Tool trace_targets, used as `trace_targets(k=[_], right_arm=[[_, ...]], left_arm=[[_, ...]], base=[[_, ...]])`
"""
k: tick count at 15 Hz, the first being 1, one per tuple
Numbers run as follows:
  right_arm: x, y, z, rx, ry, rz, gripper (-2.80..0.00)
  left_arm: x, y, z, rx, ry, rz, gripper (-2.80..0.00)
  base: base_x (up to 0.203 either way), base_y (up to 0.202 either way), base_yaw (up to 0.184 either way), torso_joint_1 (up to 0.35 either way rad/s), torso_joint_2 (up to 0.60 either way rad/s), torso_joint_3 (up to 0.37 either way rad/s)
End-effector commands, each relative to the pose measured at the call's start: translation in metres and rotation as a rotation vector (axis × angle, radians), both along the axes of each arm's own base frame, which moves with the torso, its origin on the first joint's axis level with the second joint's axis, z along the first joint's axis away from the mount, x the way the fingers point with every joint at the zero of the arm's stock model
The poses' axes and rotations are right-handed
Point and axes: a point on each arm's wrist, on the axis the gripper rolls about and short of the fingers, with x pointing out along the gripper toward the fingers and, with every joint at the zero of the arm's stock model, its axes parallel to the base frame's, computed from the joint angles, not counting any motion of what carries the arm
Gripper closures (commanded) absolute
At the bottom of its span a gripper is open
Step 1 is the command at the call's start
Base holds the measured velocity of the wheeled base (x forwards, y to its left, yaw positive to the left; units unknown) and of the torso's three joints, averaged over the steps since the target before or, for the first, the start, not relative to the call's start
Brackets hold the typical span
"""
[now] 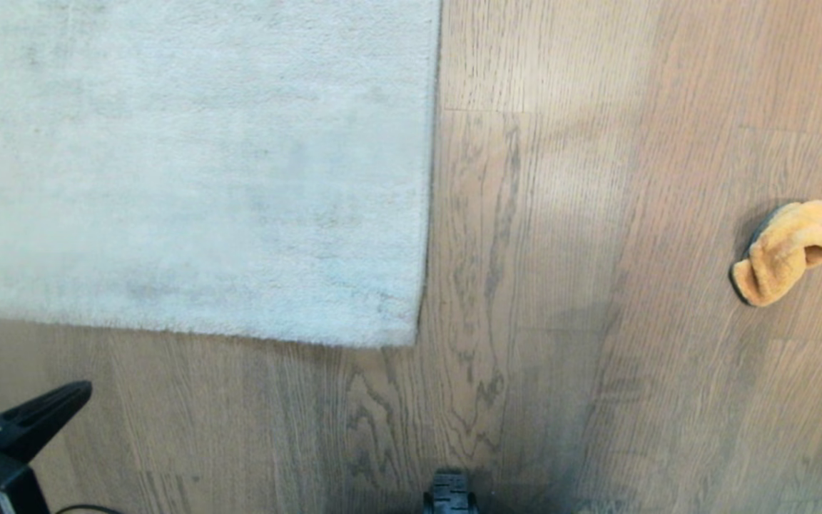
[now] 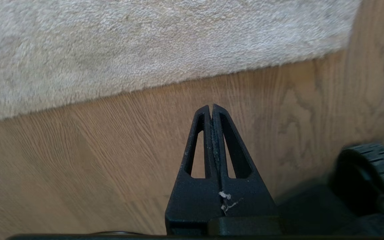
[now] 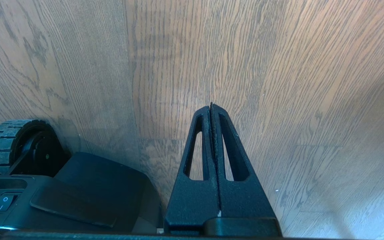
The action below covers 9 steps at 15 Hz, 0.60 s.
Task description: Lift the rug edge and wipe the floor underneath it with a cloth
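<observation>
Your rug (image 1: 190, 164) lies flat on the floor (image 1: 568, 371), filling the upper left of the head view, with its corner near the middle. Your cloth (image 1: 785, 253) sits in a lump on the floor far to the right, well apart from the rug. Your left hand (image 1: 79, 391) is low on the left, over bare floor, near the rug's edge but not touching it. Its fingers are pressed together with nothing in them. Your right hand (image 3: 211, 108) is clenched too, empty, over bare floor beside the robot's wheel (image 3: 10, 140).
</observation>
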Motion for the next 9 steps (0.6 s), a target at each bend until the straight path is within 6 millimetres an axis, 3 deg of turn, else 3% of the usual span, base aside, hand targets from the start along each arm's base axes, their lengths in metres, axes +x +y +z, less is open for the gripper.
trace_targets(k=[1, 4, 9], right_arm=[[0.000, 0.000, 0.000, 0.000, 0.001, 0.000, 0.00], [0.000, 0.000, 0.000, 0.000, 0.001, 0.000, 0.00], [0.000, 0.000, 0.000, 0.000, 0.001, 0.000, 0.00]], left_arm=[[-0.034, 0.001, -0.003, -0.036, -0.128, 0.003, 0.00], [-0.058, 0.000, -0.022, -0.090, -0.152, -0.016, 0.00], [-0.074, 0.001, -0.065, -0.113, -0.166, -0.011, 0.00]], base=[[0.000, 0.000, 0.000, 0.000, 0.00, 0.000], [0.000, 0.000, 0.000, 0.000, 0.00, 0.000], [0.000, 0.000, 0.000, 0.000, 0.00, 0.000]])
